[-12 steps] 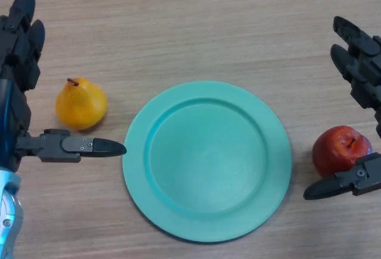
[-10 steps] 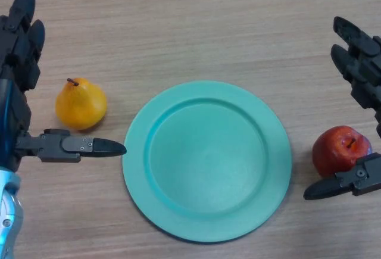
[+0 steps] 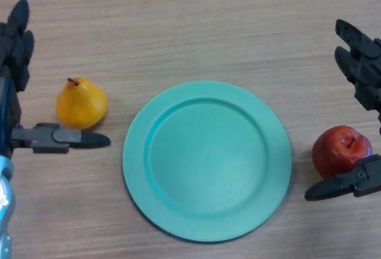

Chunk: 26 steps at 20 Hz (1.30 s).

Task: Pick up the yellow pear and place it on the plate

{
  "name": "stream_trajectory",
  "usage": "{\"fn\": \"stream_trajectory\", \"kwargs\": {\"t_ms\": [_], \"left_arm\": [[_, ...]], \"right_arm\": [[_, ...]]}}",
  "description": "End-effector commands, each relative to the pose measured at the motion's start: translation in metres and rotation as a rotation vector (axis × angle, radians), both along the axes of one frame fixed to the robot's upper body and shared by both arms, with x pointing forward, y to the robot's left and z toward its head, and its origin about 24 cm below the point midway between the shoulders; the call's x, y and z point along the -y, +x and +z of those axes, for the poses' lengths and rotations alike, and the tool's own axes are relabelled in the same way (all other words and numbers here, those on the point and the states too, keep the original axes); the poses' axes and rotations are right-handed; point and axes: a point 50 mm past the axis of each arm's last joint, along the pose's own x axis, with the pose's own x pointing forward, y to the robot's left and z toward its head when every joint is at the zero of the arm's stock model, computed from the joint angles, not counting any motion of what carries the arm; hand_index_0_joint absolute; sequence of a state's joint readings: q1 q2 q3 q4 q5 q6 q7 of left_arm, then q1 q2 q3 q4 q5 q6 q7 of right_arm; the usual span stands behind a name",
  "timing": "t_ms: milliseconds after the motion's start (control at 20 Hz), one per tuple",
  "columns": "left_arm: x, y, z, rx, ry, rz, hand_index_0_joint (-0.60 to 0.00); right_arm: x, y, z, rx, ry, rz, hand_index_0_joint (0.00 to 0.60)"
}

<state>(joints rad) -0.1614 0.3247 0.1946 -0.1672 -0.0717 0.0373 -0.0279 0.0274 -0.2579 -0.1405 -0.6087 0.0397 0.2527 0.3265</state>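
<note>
The yellow pear (image 3: 81,104) lies on the wooden table left of the teal plate (image 3: 206,159), a short gap between them. My left hand (image 3: 12,98) is open at the left edge: its fingers stretch up past the pear's far left, and its thumb (image 3: 71,139) reaches out just below the pear. It does not hold the pear. My right hand (image 3: 364,80) is open at the right edge, its fingers above and its thumb below a red apple (image 3: 342,149).
The red apple rests right of the plate, between my right hand's thumb and fingers. The plate has nothing on it. Bare wooden table stretches across the top of the view.
My left hand has drawn back to the left, its thumb tip now farther from the plate. The pear, plate, apple and right hand stay where they were.
</note>
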Motion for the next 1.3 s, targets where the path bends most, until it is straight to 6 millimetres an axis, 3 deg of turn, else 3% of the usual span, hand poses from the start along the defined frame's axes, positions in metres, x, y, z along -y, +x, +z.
{"fn": "stream_trajectory", "kwargs": {"t_ms": [50,300,600,850,1250,1300], "left_arm": [[-0.021,-0.002,0.039,0.251,0.081,0.097,0.000],[-0.027,0.034,0.014,0.166,0.067,0.120,0.000],[-0.023,0.060,-0.018,0.084,0.005,0.098,0.000],[-0.016,0.071,-0.035,0.023,0.046,0.079,0.000],[-0.010,0.078,-0.043,0.009,0.056,0.048,0.000],[-0.010,0.077,-0.042,0.032,0.088,0.066,-0.050]], "right_arm": [[0.009,-0.013,0.031,0.242,-0.010,-0.023,0.000],[0.014,-0.016,0.032,0.228,-0.010,-0.036,0.000],[0.021,-0.018,0.033,0.231,-0.026,-0.075,0.000],[0.023,-0.019,0.033,0.243,-0.027,-0.083,0.000],[0.025,-0.024,0.037,0.272,-0.018,-0.096,0.000],[0.026,-0.026,0.036,0.268,-0.022,-0.098,0.000]]}}
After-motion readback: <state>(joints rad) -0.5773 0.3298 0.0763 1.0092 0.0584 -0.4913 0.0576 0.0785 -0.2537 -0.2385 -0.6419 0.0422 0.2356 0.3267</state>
